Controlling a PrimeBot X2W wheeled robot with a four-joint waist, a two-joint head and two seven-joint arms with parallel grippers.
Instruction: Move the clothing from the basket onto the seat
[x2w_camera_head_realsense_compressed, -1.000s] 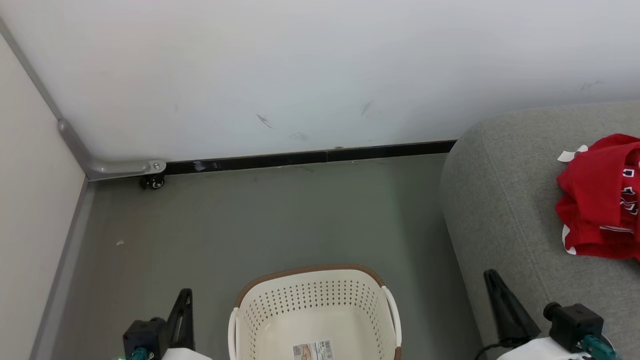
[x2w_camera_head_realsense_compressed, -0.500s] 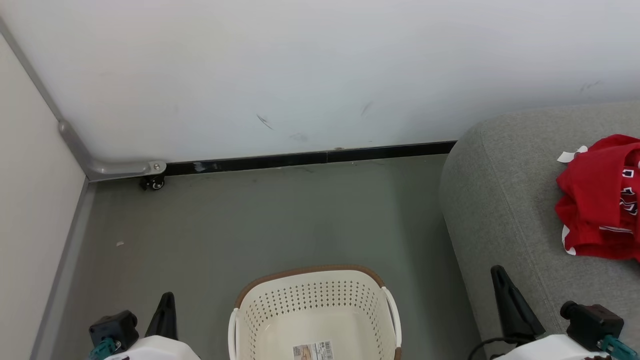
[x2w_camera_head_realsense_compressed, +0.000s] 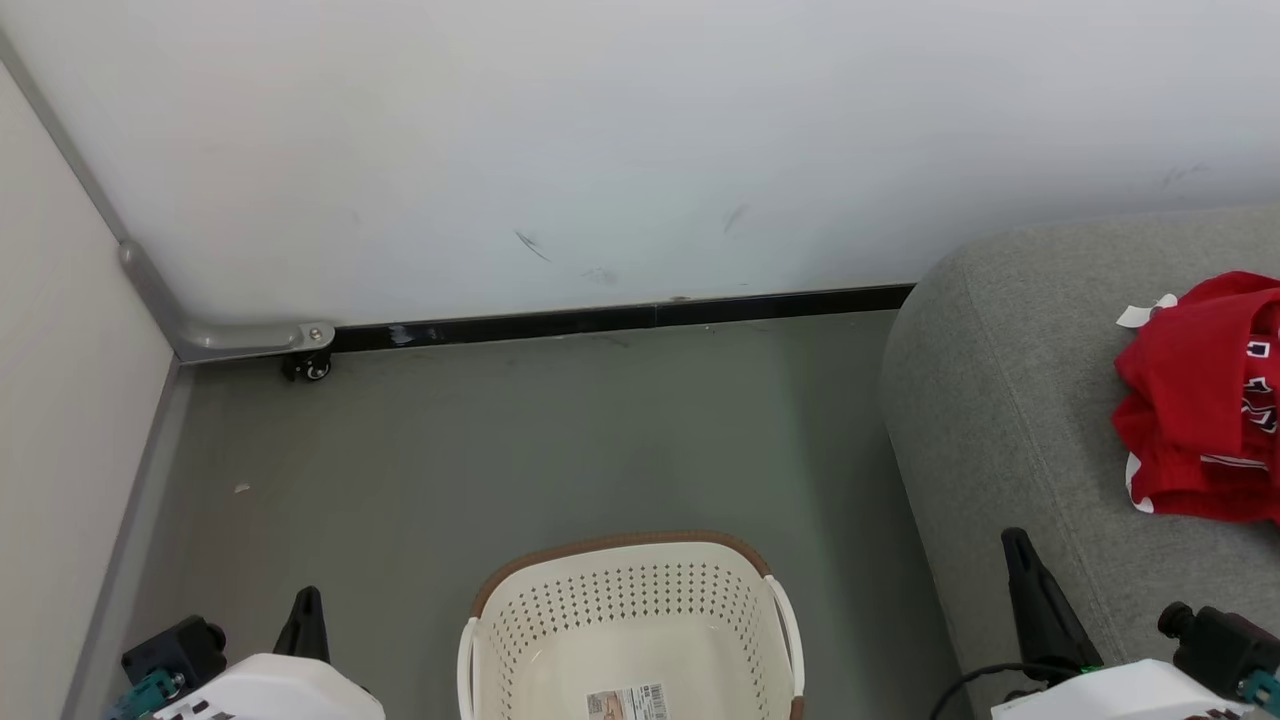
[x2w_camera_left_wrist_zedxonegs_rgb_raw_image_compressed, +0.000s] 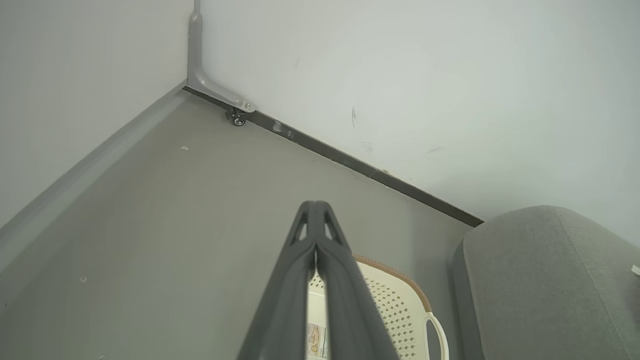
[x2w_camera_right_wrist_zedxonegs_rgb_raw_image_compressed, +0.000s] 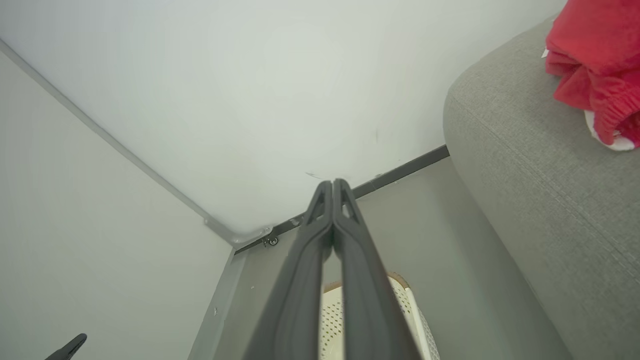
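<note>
Head view: clothing (x2w_camera_head_realsense_compressed: 1195, 400) lies bunched on the seat (x2w_camera_head_realsense_compressed: 1000, 420), well apart from the basket (x2w_camera_head_realsense_compressed: 620, 542) on the floor. The visible basket interior is bare plastic with a sticker (x2w_camera_head_realsense_compressed: 627, 702); its near part is cut off. Left gripper (x2w_camera_head_realsense_compressed: 303, 625) and right gripper (x2w_camera_head_realsense_compressed: 1035, 610) sit low. Left wrist view: jaws pressed together, empty. Right wrist view: likewise, red fabric on the seat. Judgement: transfer looks done; garments in the heap cannot be counted.
</note>
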